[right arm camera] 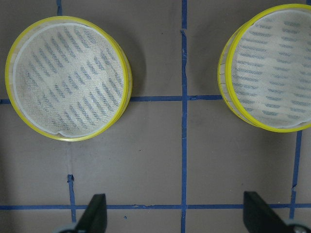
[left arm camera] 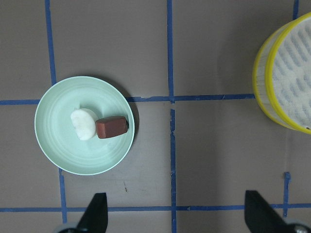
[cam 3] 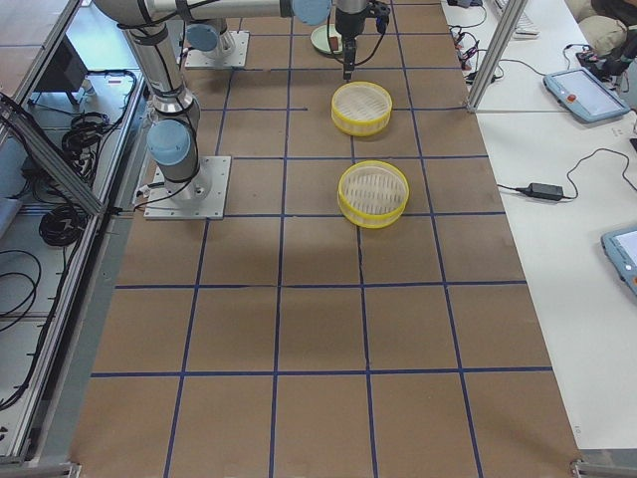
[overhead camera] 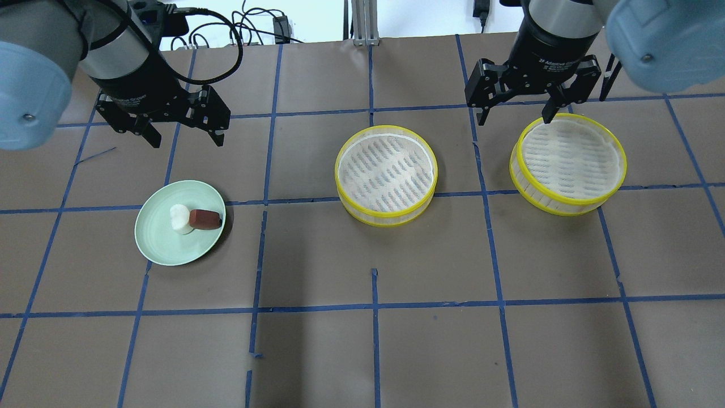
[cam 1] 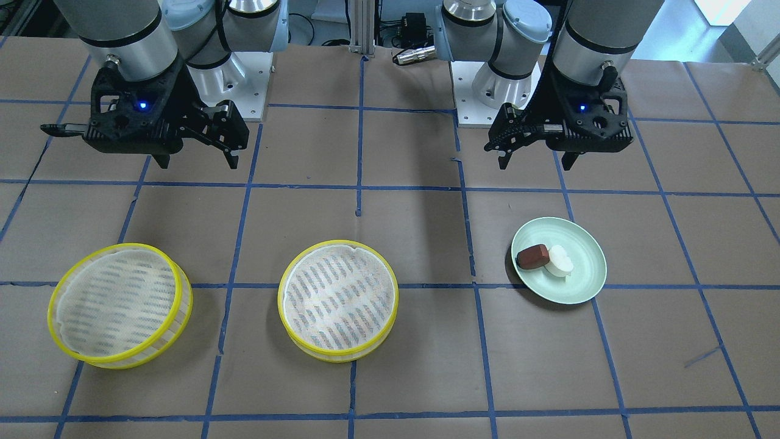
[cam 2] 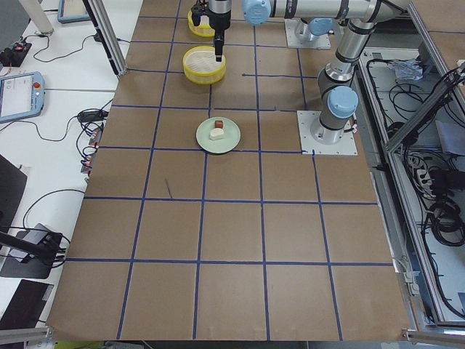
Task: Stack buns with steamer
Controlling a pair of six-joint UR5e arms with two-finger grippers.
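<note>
A white rounded bun (overhead camera: 179, 219) and a reddish-brown blocky bun (overhead camera: 205, 219) lie touching on a green plate (overhead camera: 164, 243). They also show in the left wrist view, white bun (left arm camera: 83, 124) and brown bun (left arm camera: 112, 127). Two yellow-rimmed steamer trays stand empty: one mid-table (overhead camera: 386, 175), one to its right (overhead camera: 568, 163). My left gripper (overhead camera: 187, 140) is open and empty, hovering behind the plate. My right gripper (overhead camera: 514, 119) is open and empty, hovering between the two trays' far sides.
Brown table surface with a blue tape grid (overhead camera: 374, 306). The arm bases (cam 1: 481, 79) stand at the robot's side of the table. The plate stands about one grid square to the left of the middle tray in the overhead view.
</note>
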